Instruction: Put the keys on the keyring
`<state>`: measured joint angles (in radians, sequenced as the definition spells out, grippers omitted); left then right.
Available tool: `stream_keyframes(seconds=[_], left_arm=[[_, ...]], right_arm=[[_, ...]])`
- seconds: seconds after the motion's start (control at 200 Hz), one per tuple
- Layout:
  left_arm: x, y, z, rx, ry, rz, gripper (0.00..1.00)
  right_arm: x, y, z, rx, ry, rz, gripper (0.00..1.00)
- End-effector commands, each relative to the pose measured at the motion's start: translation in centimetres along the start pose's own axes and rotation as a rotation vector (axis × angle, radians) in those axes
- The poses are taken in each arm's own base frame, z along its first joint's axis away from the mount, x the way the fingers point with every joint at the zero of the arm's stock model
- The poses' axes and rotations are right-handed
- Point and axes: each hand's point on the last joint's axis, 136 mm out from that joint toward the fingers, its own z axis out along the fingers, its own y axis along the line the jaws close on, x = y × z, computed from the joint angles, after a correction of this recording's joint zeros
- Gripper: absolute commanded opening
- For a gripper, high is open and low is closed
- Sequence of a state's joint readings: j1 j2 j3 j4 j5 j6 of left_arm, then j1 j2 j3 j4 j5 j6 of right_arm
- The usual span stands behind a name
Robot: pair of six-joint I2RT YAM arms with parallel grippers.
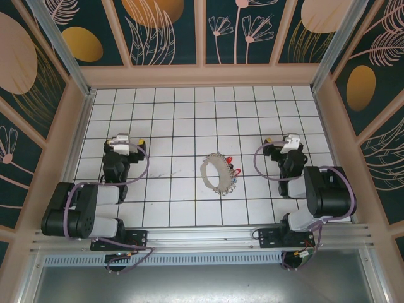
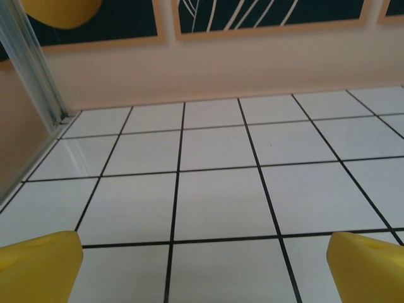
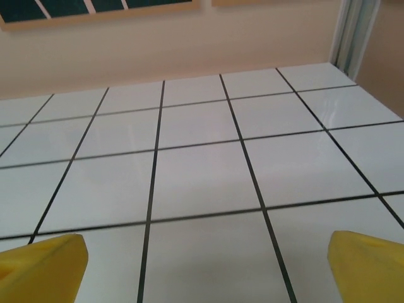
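Lying a little right of centre in the top view, the keyring [image 1: 204,172] rests flat on the white tiled floor [image 1: 170,113], a pale broad-banded loop with a bumpy rim. The keys [image 1: 233,172] bunch against its right edge, a couple of red heads showing. They are too small to tell whether any is already threaded onto the loop.

The left gripper [image 1: 130,142] sits at middle left of that view and the right gripper [image 1: 278,141] at middle right, each well apart from the ring. In the left wrist view the left gripper [image 2: 202,265] has its yellow fingertips [image 2: 39,255] spread to the lower corners with bare tile between them. The right gripper [image 3: 202,265] looks the same, its fingertips [image 3: 41,259] wide apart and carrying nothing.

The keys are likely very light, stiff and low to the floor, so they may skate on the glossy tile when nudged. The plastic head seems the best place to pinch one, being thicker and less slick than the blade. The ring looks light too, and would probably slide or tip if pushed. Its left rim, away from the keys, seems the place to steady it with one gripper while the other brings a key.
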<state>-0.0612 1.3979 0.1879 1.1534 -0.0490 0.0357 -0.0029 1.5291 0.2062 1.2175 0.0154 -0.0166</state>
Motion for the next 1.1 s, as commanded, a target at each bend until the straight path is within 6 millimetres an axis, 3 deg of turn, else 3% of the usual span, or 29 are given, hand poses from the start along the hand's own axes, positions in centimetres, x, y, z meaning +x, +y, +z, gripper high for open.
stream_keyframes(seconds=[0.0,0.1,0.225,1.096], left_arm=[[-2.1,-0.3,-0.8,0.069,-0.127,-0.032,0.99],[-1.6,0.1,-0.6,0.059,-0.151,-0.053,0.99],[-0.5,3.7,1.8,-0.130,-0.042,-0.136,0.99],[-0.6,3.1,1.6,-0.097,-0.046,-0.124,0.99]], right_arm=[[-1.5,-0.4,0.4,0.017,-0.054,0.025,0.99],[-1.5,-0.4,0.4,0.016,-0.055,0.025,0.99],[-1.6,-0.5,0.3,0.024,-0.059,0.023,0.99],[-1.7,-0.5,0.4,0.013,-0.054,0.028,0.99]])
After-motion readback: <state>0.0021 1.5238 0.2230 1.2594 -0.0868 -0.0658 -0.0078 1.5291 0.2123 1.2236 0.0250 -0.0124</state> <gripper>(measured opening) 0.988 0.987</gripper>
